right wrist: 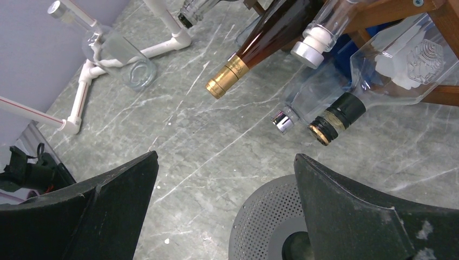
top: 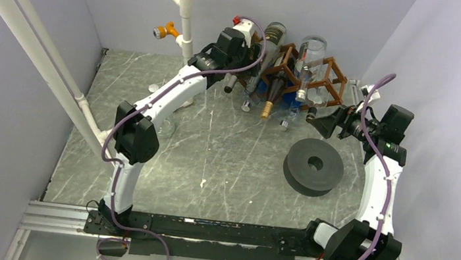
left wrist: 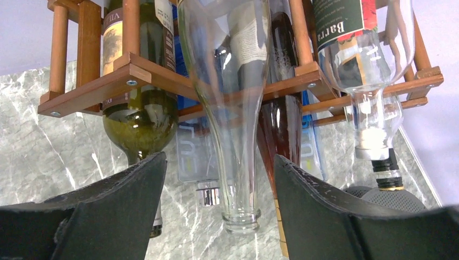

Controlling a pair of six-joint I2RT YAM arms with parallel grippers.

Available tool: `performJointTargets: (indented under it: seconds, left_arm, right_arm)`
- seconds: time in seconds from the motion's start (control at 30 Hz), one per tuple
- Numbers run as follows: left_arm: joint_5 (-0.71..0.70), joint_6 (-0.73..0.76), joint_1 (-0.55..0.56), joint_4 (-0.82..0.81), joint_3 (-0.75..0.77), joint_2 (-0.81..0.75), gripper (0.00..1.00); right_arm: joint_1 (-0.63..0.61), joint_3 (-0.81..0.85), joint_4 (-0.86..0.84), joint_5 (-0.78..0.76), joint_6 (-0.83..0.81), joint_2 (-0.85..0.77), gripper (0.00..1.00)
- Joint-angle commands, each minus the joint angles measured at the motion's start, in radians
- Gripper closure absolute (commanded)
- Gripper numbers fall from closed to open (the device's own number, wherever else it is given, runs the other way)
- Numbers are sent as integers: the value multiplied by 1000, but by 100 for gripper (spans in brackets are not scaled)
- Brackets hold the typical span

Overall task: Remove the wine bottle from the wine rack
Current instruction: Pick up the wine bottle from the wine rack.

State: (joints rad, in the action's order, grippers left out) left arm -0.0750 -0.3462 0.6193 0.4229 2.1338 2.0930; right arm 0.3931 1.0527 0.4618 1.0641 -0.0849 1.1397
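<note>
So, your left end effector [left wrist: 219, 162] sits released astride the neck of the wine bottle [left wrist: 227, 108], right end effector [right wrist: 226, 157] released too; nothing's off the wine rack [left wrist: 108, 81] yet.

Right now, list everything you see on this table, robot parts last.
wine rack: one, brown wood, table's far side
clear bottle: one, colourless, in rack, neck between left gripper fingers
green bottle: one, dark green, in rack
amber bottle: one, gold cap, in rack
other racked bottles: several, exact count unclear
loose bottle: one, clear, on table by pipe
ring: one, dark grey, right side
pipe frame: one, white, left rear
table: one, grey marble
left gripper: one, black, open
right gripper: one, black, open, near ring
</note>
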Motion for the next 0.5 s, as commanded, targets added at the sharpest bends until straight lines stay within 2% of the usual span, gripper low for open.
performJointTargets:
  seconds: [0.0,0.47]
  left_arm:
    - [50,-52,-7,-45,72,33,24]
    - [51,-86,-10,-50,86,96,29]
  right_arm:
    - [7,-2,-40,40,3,-9,0]
    - [10,-3,-43,45,6,-11,0]
